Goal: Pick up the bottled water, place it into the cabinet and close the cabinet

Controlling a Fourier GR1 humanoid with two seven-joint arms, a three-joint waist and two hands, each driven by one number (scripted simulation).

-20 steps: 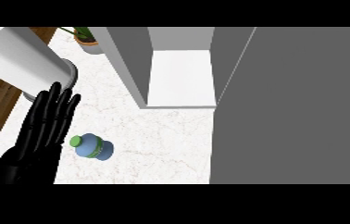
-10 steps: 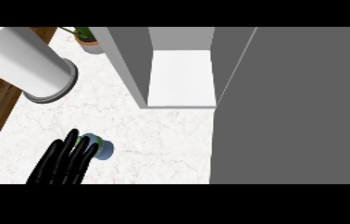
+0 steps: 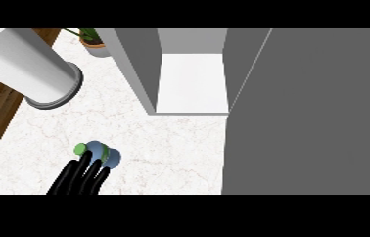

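The black left hand (image 3: 78,178) is laying straight, ungripping fingers over the small blue bottled water (image 3: 110,156). It is sitting on the white marble tabletop (image 3: 166,148) at the fingertips, green cap leftward, with the open grey cabinet (image 3: 192,84) well beyond.

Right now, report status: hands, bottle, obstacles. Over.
Left hand open, laid over bottled water. Right hand out of view. Cabinet open; nothing seen between.

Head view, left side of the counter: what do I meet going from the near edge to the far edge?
Black left hand → blue water bottle with green cap → pale grey cylinder → potted green plant in a brown pot.
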